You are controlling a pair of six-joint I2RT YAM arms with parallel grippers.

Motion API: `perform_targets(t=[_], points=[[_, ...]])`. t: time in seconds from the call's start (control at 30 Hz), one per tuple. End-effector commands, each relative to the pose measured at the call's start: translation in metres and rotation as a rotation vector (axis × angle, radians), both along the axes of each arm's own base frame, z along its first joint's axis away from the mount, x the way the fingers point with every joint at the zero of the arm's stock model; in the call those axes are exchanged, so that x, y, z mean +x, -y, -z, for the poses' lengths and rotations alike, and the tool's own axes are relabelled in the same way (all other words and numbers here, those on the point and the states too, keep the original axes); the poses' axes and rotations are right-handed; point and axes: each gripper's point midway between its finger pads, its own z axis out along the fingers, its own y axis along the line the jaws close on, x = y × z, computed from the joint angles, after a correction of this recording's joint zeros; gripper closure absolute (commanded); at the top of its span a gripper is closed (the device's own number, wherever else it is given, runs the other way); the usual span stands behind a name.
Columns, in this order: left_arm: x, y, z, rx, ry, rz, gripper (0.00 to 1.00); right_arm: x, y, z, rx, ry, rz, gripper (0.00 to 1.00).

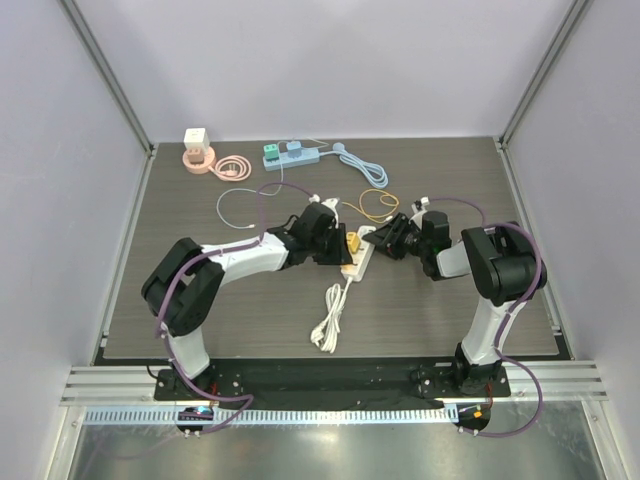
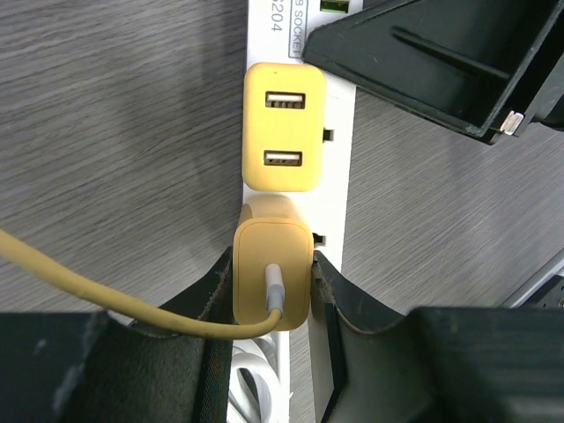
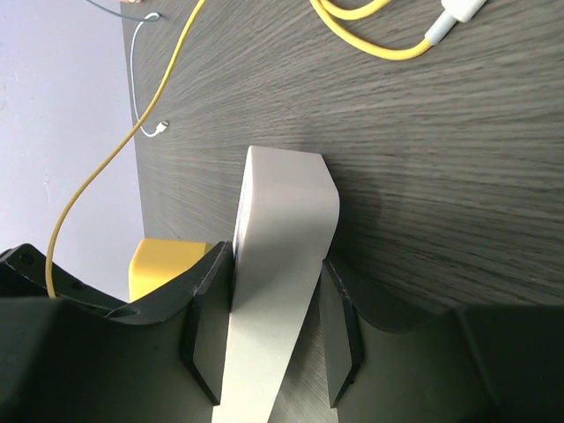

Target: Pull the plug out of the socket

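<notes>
A white socket strip [image 1: 360, 258] lies mid-table with two yellow blocks on it. In the left wrist view the nearer one is the yellow plug [image 2: 272, 275], with a yellow cable leaving its face. It stands on the strip [image 2: 339, 176] below a yellow two-port USB adapter [image 2: 284, 128]. My left gripper [image 2: 272, 295] is shut on the plug, one finger pressed on each side. My right gripper [image 3: 269, 326] is shut on the strip's far end [image 3: 282, 247], its pads on the top face and the underside. In the top view the two grippers, left [image 1: 338, 248] and right [image 1: 385, 241], face each other across the strip.
The strip's white cord [image 1: 328, 320] lies coiled toward the near edge. At the back are a blue socket strip [image 1: 290, 154], a pink stand with a white cube [image 1: 197, 150], a pink cable [image 1: 232, 168] and a light blue cable [image 1: 362, 165]. Loose white [image 1: 240, 205] and yellow [image 1: 372, 205] cables lie behind the grippers.
</notes>
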Motion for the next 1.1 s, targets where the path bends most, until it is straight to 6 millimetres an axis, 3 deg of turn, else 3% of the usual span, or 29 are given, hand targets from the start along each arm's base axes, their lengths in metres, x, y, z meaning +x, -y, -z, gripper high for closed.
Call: perform_targets(t=[0.0,0.2,0.57,0.73,0.93,1.07], points=[[0.024,-0.001,-0.063,-0.055,0.162,-0.040,1.00,-0.006,0.015,0.025,-0.103,-0.038,0.022,0.99],[0.019,0.004,-0.073,-0.001,0.209,-0.005,1.00,-0.005,0.018,0.026,-0.130,-0.033,0.024,0.99],[0.020,0.006,-0.094,-0.084,0.201,-0.027,1.00,-0.006,0.022,0.023,-0.161,-0.024,0.028,0.99],[0.027,-0.014,-0.104,0.003,0.242,-0.060,1.00,-0.007,0.021,0.021,-0.152,-0.022,0.022,0.99],[0.047,-0.042,-0.142,0.010,0.293,-0.112,1.00,-0.008,0.019,0.015,-0.139,-0.008,0.013,0.99],[0.066,-0.071,-0.169,0.029,0.315,-0.174,1.00,-0.008,0.019,0.011,-0.134,0.005,0.012,0.99]])
